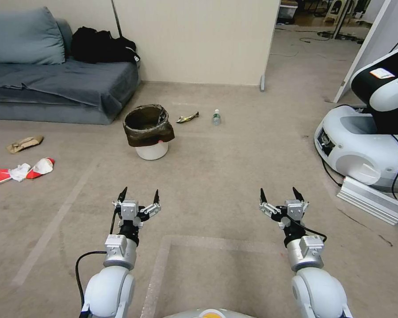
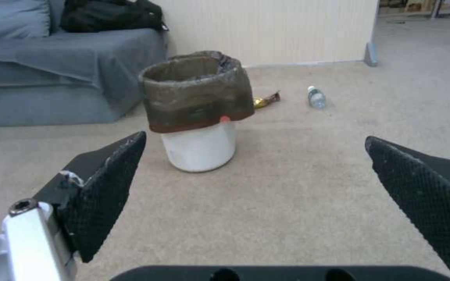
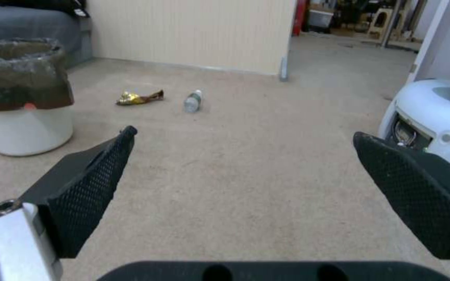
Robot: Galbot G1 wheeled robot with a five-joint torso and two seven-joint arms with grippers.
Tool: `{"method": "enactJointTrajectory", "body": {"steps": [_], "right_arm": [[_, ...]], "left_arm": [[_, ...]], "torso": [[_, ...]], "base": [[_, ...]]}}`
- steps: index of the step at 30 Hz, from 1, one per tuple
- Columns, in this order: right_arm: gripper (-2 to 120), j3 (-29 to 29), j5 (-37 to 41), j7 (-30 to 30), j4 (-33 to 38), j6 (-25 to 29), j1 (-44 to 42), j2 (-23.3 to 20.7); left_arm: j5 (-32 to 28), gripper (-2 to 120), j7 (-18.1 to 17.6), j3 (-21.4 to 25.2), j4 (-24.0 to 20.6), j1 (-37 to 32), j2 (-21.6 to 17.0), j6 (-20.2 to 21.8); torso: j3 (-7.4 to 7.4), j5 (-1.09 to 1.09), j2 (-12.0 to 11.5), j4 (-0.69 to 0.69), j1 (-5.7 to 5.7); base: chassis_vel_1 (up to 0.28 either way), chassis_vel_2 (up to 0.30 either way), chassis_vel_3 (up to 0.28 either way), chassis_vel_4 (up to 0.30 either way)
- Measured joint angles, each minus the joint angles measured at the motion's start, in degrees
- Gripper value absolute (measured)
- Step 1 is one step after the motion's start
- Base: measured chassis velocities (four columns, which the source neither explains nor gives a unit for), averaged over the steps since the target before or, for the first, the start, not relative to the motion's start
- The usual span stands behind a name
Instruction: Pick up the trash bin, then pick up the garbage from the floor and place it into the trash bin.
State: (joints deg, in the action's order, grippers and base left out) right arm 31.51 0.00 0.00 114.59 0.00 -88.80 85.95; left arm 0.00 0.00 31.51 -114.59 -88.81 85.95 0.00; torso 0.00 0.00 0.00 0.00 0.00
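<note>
Left hand (image 1: 137,195): held low over the carpet on the robot's side of the trash bin (image 1: 148,130), fingers spread wide, holding nothing.
Right hand (image 1: 281,195): level with the left one, farther from the bin and off to its right, also wide open and empty.
Trash bin: upright on the floor, untouched, well apart from both hands; its dark liner (image 2: 196,91) hangs loose over the rim and down much of the white wall.
Litter past the bin: a gold foil wrapper (image 1: 187,117) just beyond the bin to its right, then a small clear bottle (image 1: 216,117) lying beside the wrapper.
Litter left of the bin: a crumpled brown bag (image 1: 24,143), and nearer the robot a white tissue (image 1: 20,172) among red-and-white wrappers (image 1: 41,166), all well apart from the bin.
Sofa (image 1: 53,84): behind the bin, near it.
Risk, grasp: fingers closing on slack liner alone could likely pull the bag off instead of lifting the bin.
Risk, approach: a nudge at the rim may tip a light bin over.
Risk, right side: another robot's base (image 1: 362,143) and its cable (image 1: 329,170) lie far right of the bin; a wide swing could snag them.
</note>
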Motion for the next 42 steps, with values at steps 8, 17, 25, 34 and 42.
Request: {"method": "enactJointTrajectory", "body": {"steps": [8,17,25,34,42], "right_arm": [[100,0.0,0.0,0.0,0.0,0.0,0.0,0.0],[100,0.2,-0.5,0.2,3.1,-0.5,-2.0,0.6],[100,1.6,-3.3,1.6,16.2,-3.0,-10.8,3.4],[100,2.8,-6.0,3.0,28.7,-5.4,-19.4,6.1],[100,2.9,-6.3,3.1,29.1,-5.2,-20.0,6.2]], "left_arm": [[0.0,100,0.0,0.0,0.0,0.0,0.0,0.0],[1.0,100,-2.8,-0.3,-6.1,-1.6,-0.7,6.0],[3.4,100,-9.1,-1.2,-20.3,-5.2,-2.5,19.7],[3.1,100,-12.1,-3.3,-25.6,-7.4,-1.6,26.3],[3.8,100,-12.3,-3.6,-25.1,-7.8,-1.1,25.4]], "torso": [[0.0,0.0,0.0,0.0,0.0],[0.0,0.03,0.0,0.01,0.0],[0.0,0.0,0.0,0.0,0.0],[0.0,-0.02,0.0,-0.02,0.0],[0.0,0.0,0.0,0.0,0.0]], "base": [[0.0,0.0,0.0,0.0],[0.0,0.0,0.0,0.0],[0.0,0.0,0.0,0.0],[0.0,0.0,0.0,0.0],[0.0,0.0,0.0,0.0]]}}
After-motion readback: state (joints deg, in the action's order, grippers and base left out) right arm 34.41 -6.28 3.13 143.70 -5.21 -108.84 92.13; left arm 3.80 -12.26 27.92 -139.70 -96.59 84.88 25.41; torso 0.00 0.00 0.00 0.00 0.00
